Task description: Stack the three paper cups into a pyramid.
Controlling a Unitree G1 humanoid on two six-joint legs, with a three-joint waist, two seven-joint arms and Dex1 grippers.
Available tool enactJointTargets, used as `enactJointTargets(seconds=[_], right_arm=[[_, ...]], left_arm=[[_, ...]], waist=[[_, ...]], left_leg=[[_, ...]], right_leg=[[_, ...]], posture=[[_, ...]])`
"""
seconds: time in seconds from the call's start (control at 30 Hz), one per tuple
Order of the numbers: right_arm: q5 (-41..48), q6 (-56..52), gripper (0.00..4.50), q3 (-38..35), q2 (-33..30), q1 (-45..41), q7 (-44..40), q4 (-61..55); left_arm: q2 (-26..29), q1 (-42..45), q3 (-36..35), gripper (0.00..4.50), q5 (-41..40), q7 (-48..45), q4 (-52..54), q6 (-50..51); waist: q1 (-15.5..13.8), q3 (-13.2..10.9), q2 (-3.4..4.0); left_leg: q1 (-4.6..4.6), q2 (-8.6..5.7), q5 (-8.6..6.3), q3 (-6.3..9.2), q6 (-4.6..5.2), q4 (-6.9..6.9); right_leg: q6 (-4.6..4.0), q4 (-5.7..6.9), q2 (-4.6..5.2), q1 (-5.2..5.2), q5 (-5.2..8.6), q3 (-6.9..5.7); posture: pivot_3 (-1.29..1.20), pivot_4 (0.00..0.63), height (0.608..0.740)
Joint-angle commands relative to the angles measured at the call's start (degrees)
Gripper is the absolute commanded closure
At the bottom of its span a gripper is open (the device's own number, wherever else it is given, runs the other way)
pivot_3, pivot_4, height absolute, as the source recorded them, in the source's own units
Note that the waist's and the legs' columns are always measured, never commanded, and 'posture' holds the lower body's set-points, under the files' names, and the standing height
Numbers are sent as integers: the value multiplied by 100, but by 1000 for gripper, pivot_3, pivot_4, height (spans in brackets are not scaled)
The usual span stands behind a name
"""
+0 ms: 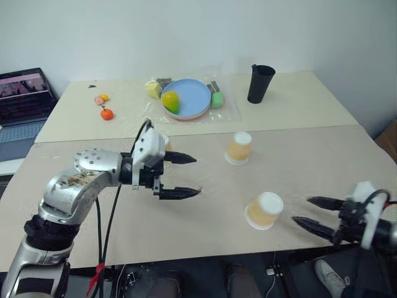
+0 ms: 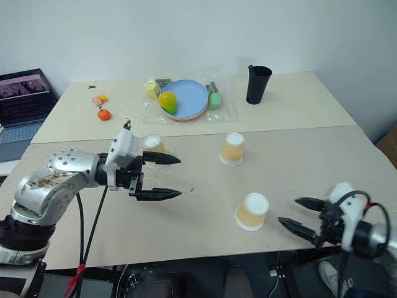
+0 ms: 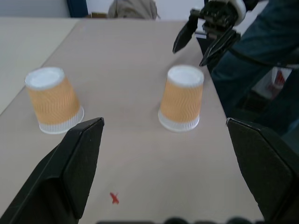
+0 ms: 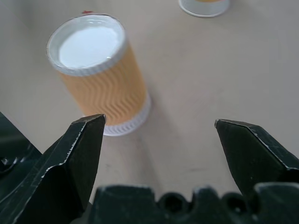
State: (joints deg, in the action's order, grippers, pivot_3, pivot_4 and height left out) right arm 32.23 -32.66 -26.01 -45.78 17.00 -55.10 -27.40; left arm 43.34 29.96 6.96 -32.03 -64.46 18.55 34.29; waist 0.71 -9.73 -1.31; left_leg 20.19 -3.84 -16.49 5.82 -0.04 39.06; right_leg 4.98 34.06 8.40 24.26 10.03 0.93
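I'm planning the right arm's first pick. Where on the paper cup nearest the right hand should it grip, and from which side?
Grip the nearest paper cup across its tan ribbed wall at mid-height, coming in level from the right hand side. It stands upside down, white base up; both hands are open, and its tapered sides are unobstructed.

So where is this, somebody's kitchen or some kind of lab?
Probably an office or lab room set up for practice: plain tables against a bare wall, an open laptop at the side, and toy food around a blue plate beside paper cups.

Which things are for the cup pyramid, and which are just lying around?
For the job:
- near paper cup
- middle paper cup
- paper cup behind left gripper

Just lying about:
- black cup
- blue plate
- toy fruit
- laptop
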Motion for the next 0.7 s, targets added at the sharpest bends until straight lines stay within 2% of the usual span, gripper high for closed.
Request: enactJointTargets(seconds=[0.03,0.2,0.43,0.53,0.7], right_arm=[[-55,167,70,159,184,-63,328,-417],[-61,202,70,350,377,-163,590,-478],[243,38,70,361,333,-240,569,-545],[634,-285,70,412,326,-325,565,-655],[723,-410,70,754,362,-508,642,-658]], left_arm=[[-6,102,-60,19,185,-36,-80,-318],[-378,232,-365,19,-175,245,-45,-154],[-371,279,-547,19,-582,261,32,258],[-430,375,-613,19,-605,323,-179,294],[-481,408,-640,19,-663,381,-301,362]], waist=[[-7,0,0],[-36,-1,-2],[-18,-1,-2],[-17,-1,-2],[-4,-1,-2]], left_leg=[[1,0,0,0,0,3],[3,-3,0,5,0,5],[1,-2,0,7,0,4],[1,-3,0,6,0,4],[1,-3,0,7,0,5]], right_leg=[[-1,0,0,0,-1,0],[-1,-2,1,2,-1,-1],[-3,0,1,2,-2,-2],[-3,0,1,1,-2,-3],[-4,0,0,2,-3,-3]], posture=[[0,150,720],[0,150,720],[0,150,720],[0,150,720],[0,150,720]])
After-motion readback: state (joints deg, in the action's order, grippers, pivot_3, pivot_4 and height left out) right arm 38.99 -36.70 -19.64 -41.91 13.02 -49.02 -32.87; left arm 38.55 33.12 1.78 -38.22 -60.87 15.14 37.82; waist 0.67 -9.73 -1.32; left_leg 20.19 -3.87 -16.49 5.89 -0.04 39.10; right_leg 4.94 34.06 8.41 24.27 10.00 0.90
